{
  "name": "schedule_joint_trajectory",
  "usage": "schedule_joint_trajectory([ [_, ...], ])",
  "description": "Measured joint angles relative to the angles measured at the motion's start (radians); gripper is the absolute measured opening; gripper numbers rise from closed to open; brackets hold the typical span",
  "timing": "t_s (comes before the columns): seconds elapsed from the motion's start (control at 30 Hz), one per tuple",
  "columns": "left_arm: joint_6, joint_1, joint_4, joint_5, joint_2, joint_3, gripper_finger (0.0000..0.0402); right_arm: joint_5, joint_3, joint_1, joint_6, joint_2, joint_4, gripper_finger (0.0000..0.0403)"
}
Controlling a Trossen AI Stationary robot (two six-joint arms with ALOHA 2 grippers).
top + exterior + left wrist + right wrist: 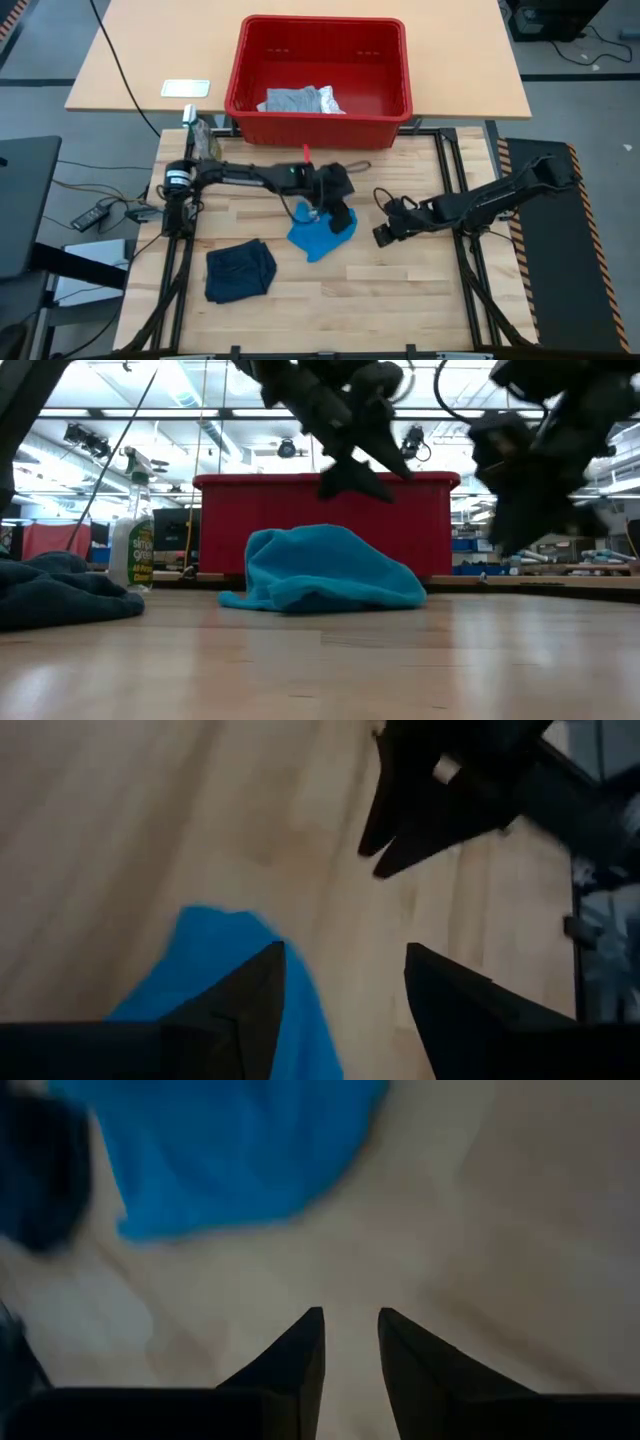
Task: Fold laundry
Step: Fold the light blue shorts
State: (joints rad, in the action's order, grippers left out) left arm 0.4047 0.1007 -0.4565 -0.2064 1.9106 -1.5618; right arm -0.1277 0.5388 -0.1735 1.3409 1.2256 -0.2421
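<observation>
two garments lie on the table: a bright blue one crumpled near the middle, a dark navy one flat toward the left front. left end effector hovers just above the blue one, fingers spread, gripping nothing; right end effector nearby, fingers slightly parted, empty. light grey and white garments sit in the red basket.

Grey floor, lab w/ ceiling lights

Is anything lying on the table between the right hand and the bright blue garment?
No. In the high view, only bare wooden tabletop separates the right hand from the bright blue garment. The right wrist view shows the same.
</observation>
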Motion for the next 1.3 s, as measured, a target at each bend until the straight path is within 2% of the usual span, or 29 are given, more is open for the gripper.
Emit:
schedule_joint_trajectory([
  [0.13,0.013,0.040,-0.162,0.060,-0.078,0.000,0.0205,-0.076,-0.089,0.075,-0.013,0.071,0.252,0.0106],
  [0.23,-0.025,0.068,-0.266,0.114,-0.130,0.000,0.0205,-0.096,-0.106,0.131,-0.086,0.151,0.358,0.0109],
  [0.4,-0.073,0.110,-0.434,0.121,-0.151,0.000,0.0200,-0.026,-0.072,0.191,-0.141,0.281,0.501,0.0137],
  [0.5,-0.086,0.123,-0.533,0.120,-0.151,0.001,0.0193,-0.001,-0.036,0.210,-0.135,0.354,0.518,0.0163],
  [0.67,-0.151,0.133,-0.581,0.123,-0.150,0.020,0.0185,0.044,0.025,0.238,-0.120,0.456,0.556,0.0203],
  [0.77,-0.201,0.140,-0.596,0.123,-0.150,0.024,0.0179,0.051,0.043,0.253,-0.142,0.501,0.632,0.0208],
  [0.83,-0.216,0.153,-0.591,0.123,-0.147,0.040,0.0174,0.070,0.058,0.268,-0.147,0.521,0.653,0.0198],
  [0.9,-0.217,0.169,-0.594,0.123,-0.147,0.065,0.0171,0.085,0.074,0.282,-0.159,0.539,0.655,0.0170],
  [0.97,-0.217,0.185,-0.586,0.123,-0.147,0.095,0.0168,0.097,0.085,0.292,-0.191,0.552,0.658,0.0125],
  [1.07,-0.216,0.207,-0.577,0.124,-0.146,0.145,0.0165,0.115,0.089,0.300,-0.251,0.553,0.659,0.0035],
  [1.1,-0.214,0.214,-0.578,0.124,-0.146,0.157,0.0164,0.117,0.089,0.300,-0.271,0.547,0.659,0.0020],
  [1.2,-0.214,0.229,-0.577,0.123,-0.146,0.182,0.0162,0.122,0.083,0.300,-0.326,0.520,0.642,0.0016],
  [1.3,-0.237,0.236,-0.571,0.124,-0.151,0.182,0.0162,0.117,0.081,0.292,-0.465,0.450,0.620,0.0008],
])
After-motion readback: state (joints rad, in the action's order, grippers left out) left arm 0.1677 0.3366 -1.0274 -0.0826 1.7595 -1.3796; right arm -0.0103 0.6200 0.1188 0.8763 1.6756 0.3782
